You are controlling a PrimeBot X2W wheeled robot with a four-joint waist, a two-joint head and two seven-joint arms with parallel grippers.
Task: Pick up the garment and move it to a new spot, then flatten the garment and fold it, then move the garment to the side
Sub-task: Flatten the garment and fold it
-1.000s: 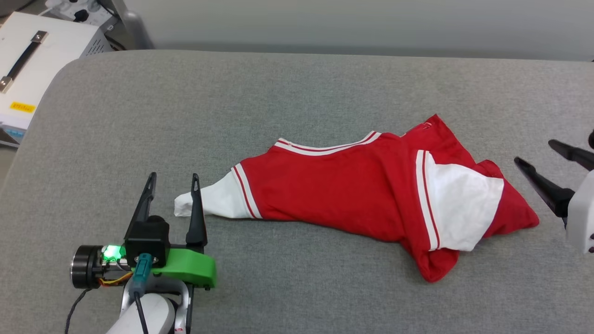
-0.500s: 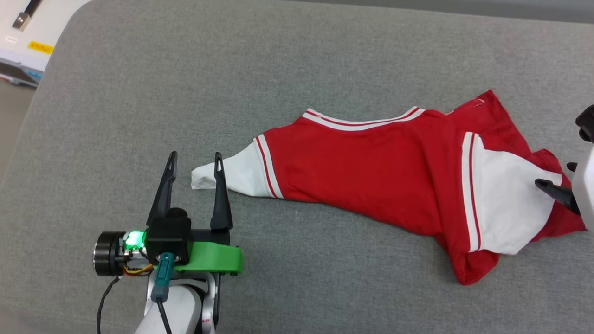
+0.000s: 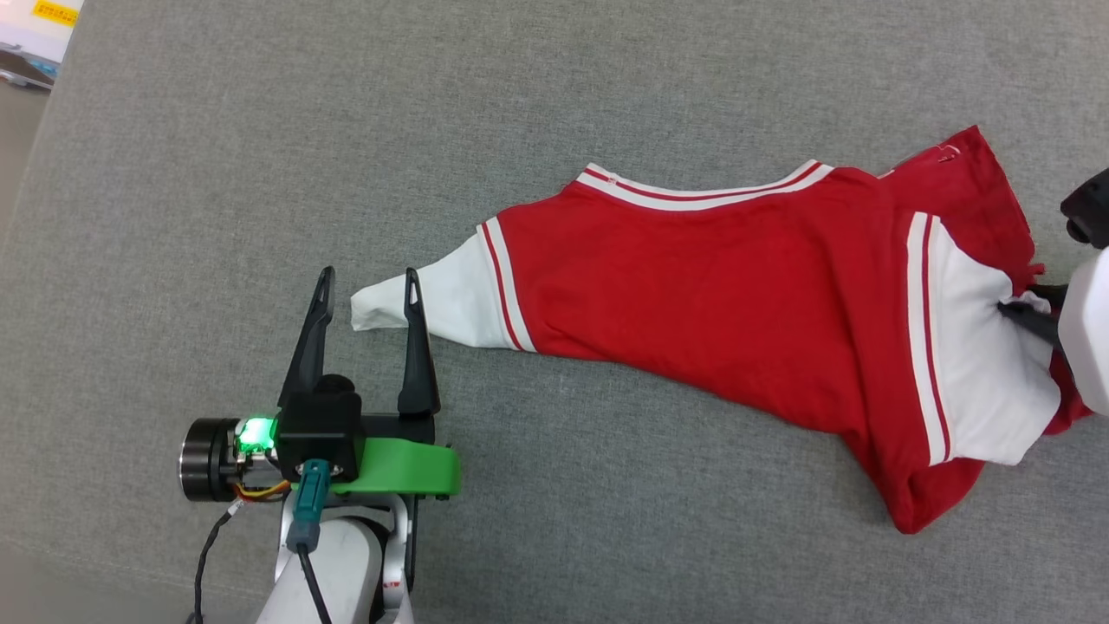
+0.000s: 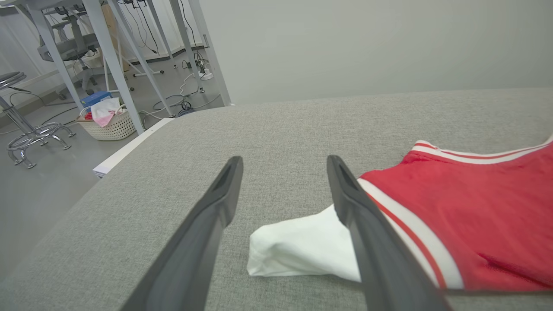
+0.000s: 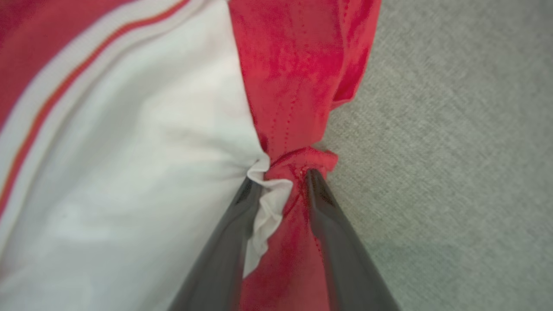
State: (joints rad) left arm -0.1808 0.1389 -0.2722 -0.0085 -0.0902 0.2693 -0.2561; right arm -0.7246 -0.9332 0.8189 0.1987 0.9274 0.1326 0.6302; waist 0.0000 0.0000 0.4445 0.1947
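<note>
The garment (image 3: 693,303) lies on the desk (image 3: 260,130), from centre toward 3 o'clock; there the right gripper (image 5: 281,178) pinches bunched red and white cloth, probably for lifting; at 8 o'clock the left gripper (image 3: 369,276) is spread above the desk, holding still.

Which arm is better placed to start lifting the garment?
Right: the right end effector pinches bunched red and white cloth of the garment. The left end effector stands open above the desk, gripping nothing.
</note>
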